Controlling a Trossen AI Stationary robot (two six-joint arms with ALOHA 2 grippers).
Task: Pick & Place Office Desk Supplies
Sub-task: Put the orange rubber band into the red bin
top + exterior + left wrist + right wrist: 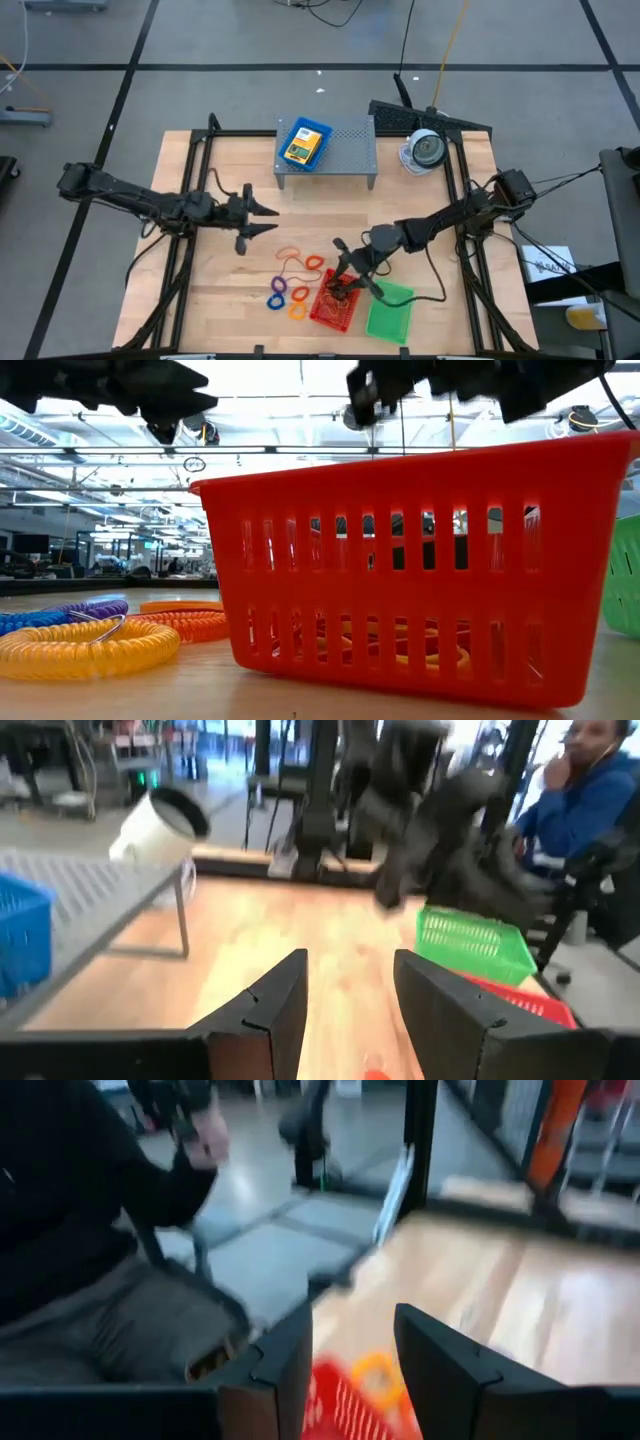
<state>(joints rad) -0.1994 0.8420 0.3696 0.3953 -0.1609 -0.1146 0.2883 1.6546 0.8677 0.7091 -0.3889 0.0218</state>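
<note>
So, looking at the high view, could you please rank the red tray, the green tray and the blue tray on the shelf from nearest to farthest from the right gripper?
1. Red tray: directly under the right gripper, at the table's front edge.
2. Green tray: beside the red one, on its right.
3. Blue tray: farthest, up on the grey shelf at the table's back.

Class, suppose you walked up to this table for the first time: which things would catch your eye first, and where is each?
The red mesh tray near the table's front edge stands out most, with the right gripper open just above it and a yellow ring inside. A green tray sits beside it, coloured rings lie on its other side, and a blue tray rests on the grey shelf at the back.
</note>
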